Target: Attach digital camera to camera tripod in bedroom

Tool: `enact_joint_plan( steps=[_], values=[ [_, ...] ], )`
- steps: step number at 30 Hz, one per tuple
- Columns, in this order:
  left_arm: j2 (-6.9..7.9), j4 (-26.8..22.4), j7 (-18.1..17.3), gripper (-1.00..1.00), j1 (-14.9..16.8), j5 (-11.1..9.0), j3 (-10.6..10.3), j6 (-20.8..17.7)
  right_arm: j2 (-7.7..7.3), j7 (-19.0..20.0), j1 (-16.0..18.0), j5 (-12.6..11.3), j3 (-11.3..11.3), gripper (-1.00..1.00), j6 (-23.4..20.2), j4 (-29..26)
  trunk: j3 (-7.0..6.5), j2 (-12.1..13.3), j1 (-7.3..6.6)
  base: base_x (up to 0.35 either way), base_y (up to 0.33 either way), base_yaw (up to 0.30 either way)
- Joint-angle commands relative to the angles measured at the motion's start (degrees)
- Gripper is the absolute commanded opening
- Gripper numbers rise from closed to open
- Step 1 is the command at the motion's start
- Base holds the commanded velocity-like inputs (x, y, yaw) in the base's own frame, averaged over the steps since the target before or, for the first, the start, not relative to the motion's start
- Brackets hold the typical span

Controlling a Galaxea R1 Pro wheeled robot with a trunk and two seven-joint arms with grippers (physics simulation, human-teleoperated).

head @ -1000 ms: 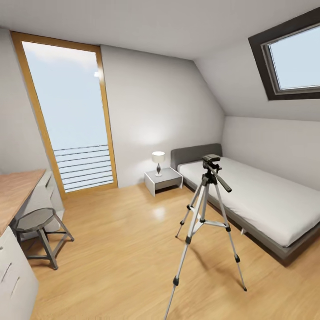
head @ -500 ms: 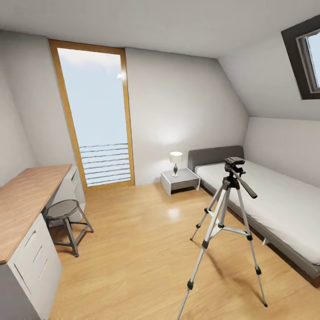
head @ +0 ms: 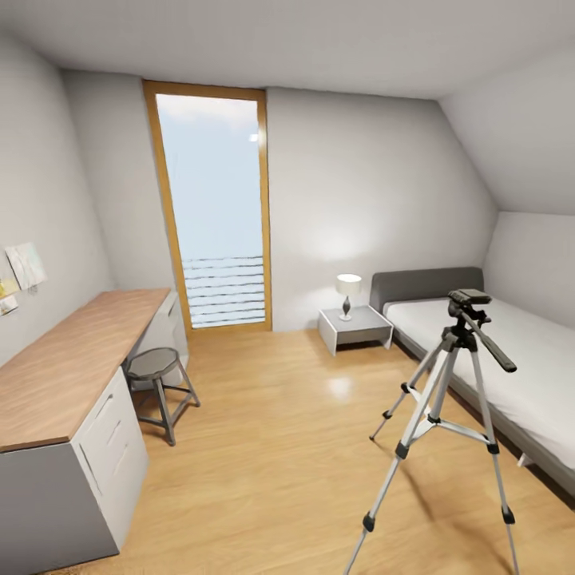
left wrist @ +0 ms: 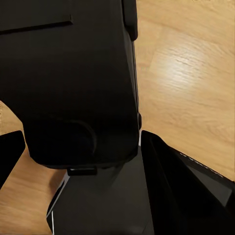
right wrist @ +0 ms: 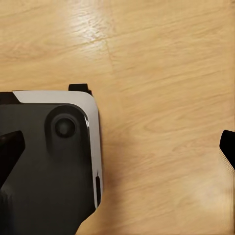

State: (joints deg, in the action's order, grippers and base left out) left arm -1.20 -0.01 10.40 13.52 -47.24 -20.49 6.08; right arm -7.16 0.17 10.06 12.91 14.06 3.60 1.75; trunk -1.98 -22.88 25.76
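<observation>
I'm in the bedroom, head view: camera tripod (head: 447, 415) stands on the wood floor (head: 279, 447) at right, just beside the bed (head: 511, 359), black head and pan handle on top, nothing mounted. Worktop (head: 64, 367) runs along the left wall, stool (head: 156, 375) beside it, nightstand (head: 355, 327) with lamp (head: 347, 291) by the far wall. Both wrist views look down at floor past dark robot body parts; fingertips barely at frame edges, so I can't tell either end effector's state.
</observation>
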Motion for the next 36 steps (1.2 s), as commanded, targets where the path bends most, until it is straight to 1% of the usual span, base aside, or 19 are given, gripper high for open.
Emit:
enact_joint_plan(
  steps=[1, 36],
  values=[
    [-0.03, 0.01, 0.23, -1.0, 0.02, -0.24, -0.51, 0.08, -0.04, 0.03, 0.05, 0.54, 0.5, 1.0, 0.35, 0.19, 0.02, -0.04, 0.02, 0.0, 0.0, 0.281],
    [-0.03, 0.01, -0.06, -1.0, 0.02, -0.2, -0.51, 0.03, -0.08, 0.05, 0.05, 0.54, 0.5, 1.0, 0.35, 0.15, 0.02, -0.04, 0.02, 0.001, 0.0, 0.276]
  ],
)
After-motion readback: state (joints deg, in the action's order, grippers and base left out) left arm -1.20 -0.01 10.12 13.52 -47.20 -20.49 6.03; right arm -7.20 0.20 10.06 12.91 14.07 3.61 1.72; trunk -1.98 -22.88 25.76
